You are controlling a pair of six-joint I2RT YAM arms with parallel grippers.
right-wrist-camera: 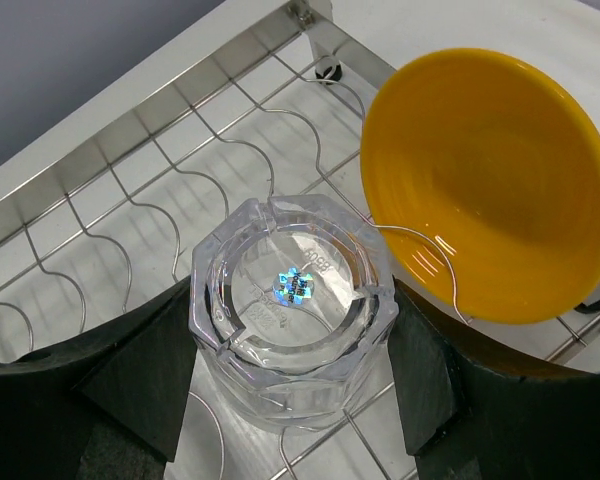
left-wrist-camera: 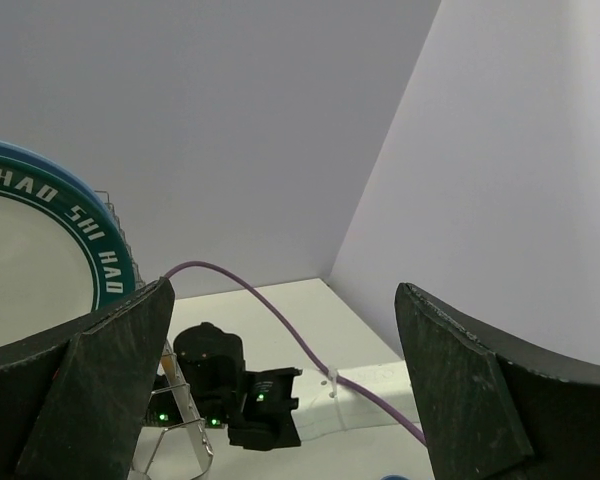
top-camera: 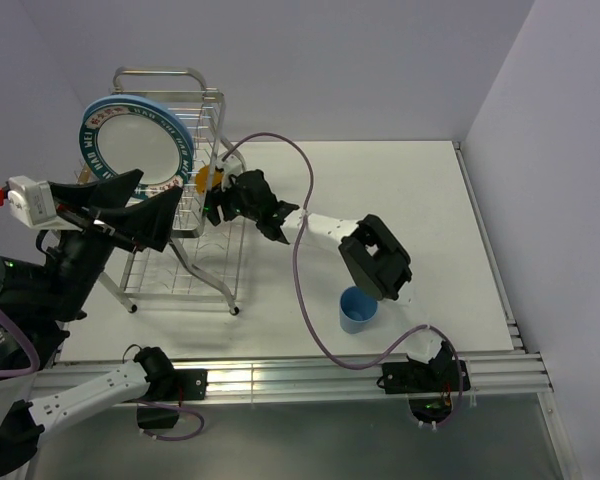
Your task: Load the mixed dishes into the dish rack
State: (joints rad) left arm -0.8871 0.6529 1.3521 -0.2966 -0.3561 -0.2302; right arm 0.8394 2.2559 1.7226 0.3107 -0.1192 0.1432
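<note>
My right gripper (right-wrist-camera: 292,335) is shut on the small clear glass (right-wrist-camera: 292,300), which is upside down with its base toward the camera, just above the wires of the dish rack (right-wrist-camera: 110,200). The orange-yellow bowl (right-wrist-camera: 490,180) leans in the rack right beside the glass. In the top view the white plate with the teal lettered rim (top-camera: 135,150) stands upright in the rack (top-camera: 195,255), with the light-blue plate (top-camera: 181,128) close behind it. The small blue cup (top-camera: 358,310) stands on the table under the right arm. My left gripper (top-camera: 140,205) hangs open and empty in front of the plates.
A purple cable (top-camera: 300,260) loops from the right wrist across the table to the near edge. White walls close in at the back and right. The right arm's elbow (top-camera: 378,258) hovers over the blue cup.
</note>
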